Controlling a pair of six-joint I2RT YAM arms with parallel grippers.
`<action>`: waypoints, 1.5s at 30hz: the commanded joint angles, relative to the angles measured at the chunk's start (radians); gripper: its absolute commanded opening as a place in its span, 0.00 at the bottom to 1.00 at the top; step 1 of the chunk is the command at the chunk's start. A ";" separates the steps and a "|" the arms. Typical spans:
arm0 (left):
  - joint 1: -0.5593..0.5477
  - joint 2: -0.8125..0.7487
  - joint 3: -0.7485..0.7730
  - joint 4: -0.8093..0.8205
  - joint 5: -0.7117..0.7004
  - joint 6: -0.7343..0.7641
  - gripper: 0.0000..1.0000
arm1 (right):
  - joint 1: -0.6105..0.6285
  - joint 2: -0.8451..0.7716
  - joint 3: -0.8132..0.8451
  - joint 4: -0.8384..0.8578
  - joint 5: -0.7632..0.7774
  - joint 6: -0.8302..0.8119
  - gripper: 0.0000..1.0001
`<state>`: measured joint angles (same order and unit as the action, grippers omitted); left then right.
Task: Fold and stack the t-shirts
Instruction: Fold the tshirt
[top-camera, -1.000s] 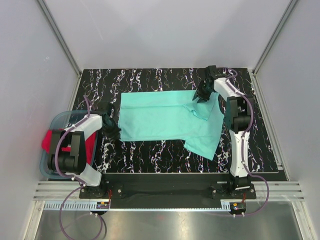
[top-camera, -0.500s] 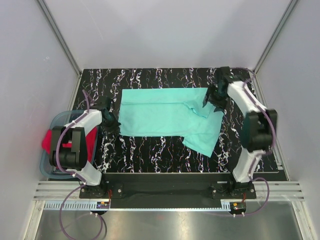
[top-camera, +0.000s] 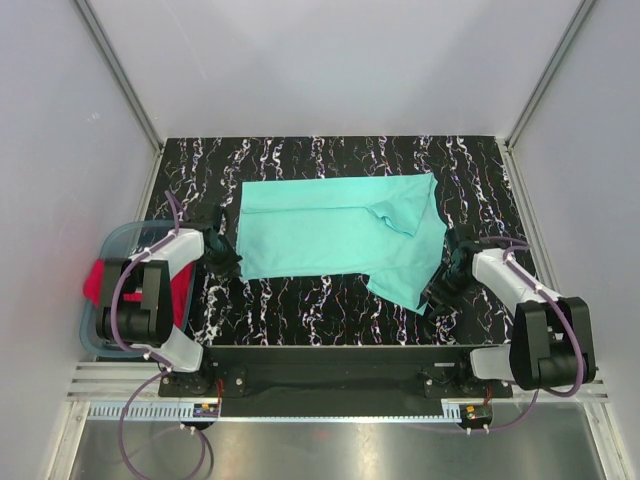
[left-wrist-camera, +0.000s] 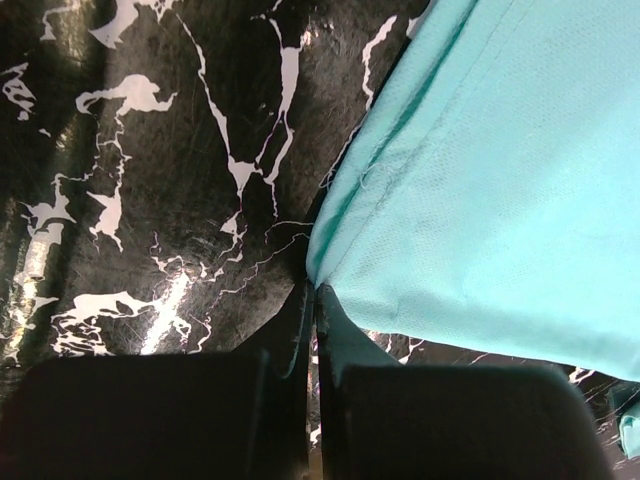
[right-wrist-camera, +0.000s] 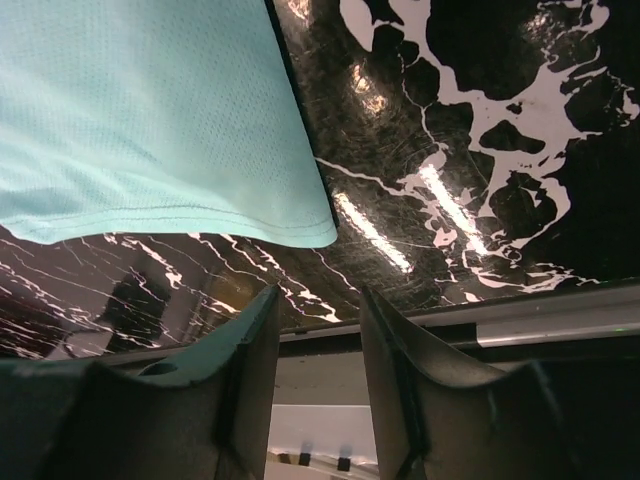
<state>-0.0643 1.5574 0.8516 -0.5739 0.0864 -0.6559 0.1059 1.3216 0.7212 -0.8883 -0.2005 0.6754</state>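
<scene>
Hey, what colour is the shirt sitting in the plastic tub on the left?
The shirt is bright red, and it shows best in the top view.

No text, label, brand, number or sign can be read on the mint-teal t-shirt (top-camera: 330, 225), the counter (top-camera: 300, 160) or elsewhere.
</scene>
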 joint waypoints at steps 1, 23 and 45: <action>0.004 -0.042 -0.016 0.037 0.019 -0.016 0.00 | 0.005 0.025 -0.009 0.061 0.012 0.082 0.44; 0.004 -0.065 -0.042 0.037 0.007 -0.017 0.00 | 0.005 0.107 -0.046 0.210 0.122 0.194 0.43; 0.004 -0.200 -0.126 -0.049 -0.025 -0.060 0.00 | 0.005 -0.180 -0.039 -0.001 0.069 0.066 0.00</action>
<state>-0.0643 1.3891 0.7311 -0.6083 0.0803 -0.7021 0.1059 1.1744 0.6685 -0.8524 -0.1169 0.7811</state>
